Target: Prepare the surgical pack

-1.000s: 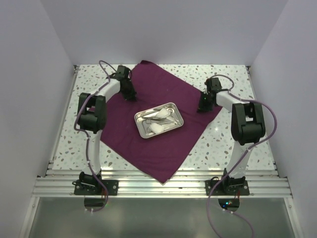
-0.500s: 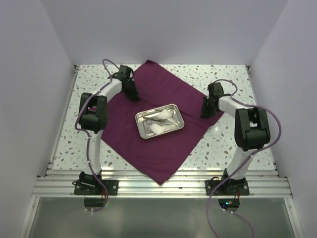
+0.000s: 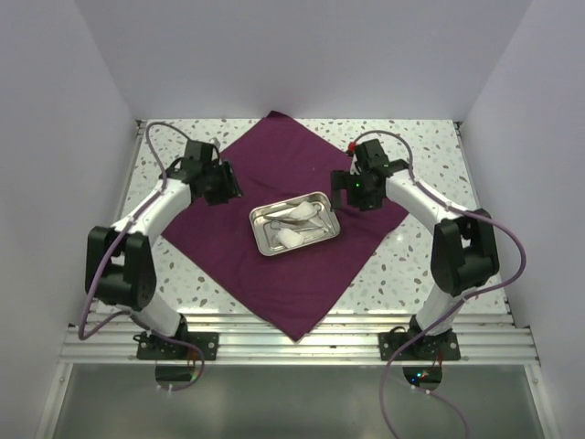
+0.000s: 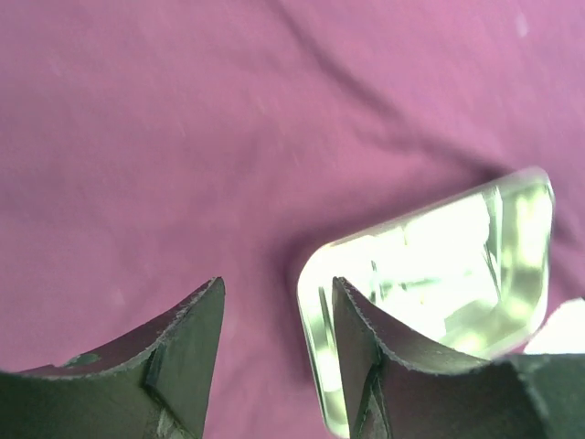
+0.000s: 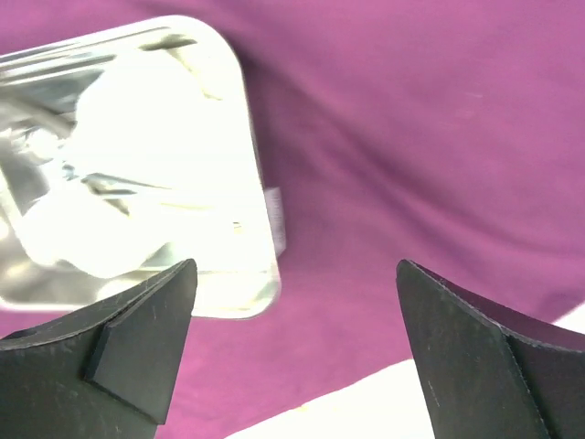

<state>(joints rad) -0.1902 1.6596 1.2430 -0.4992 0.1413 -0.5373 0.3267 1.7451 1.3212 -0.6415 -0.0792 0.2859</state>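
Note:
The surgical pack lies unwrapped: a dark purple cloth (image 3: 274, 274) spread flat as a diamond, with a silver tray (image 3: 254, 219) in its middle holding white gauze (image 3: 291, 238) and thin metal clamps (image 3: 306, 212). My left gripper (image 3: 219, 183) hovers over the cloth just left of the tray, open and empty. In the left wrist view the gripper (image 4: 279, 311) shows cloth (image 4: 183, 137) between its fingers and the tray's corner (image 4: 311, 274) beside the right finger. My right gripper (image 3: 352, 192) hangs wide open to the right of the tray; the right wrist view has the gripper (image 5: 297, 293) over cloth (image 5: 393, 137).
The speckled white table (image 3: 411, 265) shows around the cloth, and white walls (image 3: 55, 137) close in the left, right and back. An aluminium rail (image 3: 292, 343) with both arm bases runs along the near edge. The tray (image 5: 260, 210) fills the right wrist view's upper left.
Both grippers have gone from shut to open. The right gripper moved left toward the tray; the left arm swung its elbow outward and its gripper shifted slightly left and nearer.

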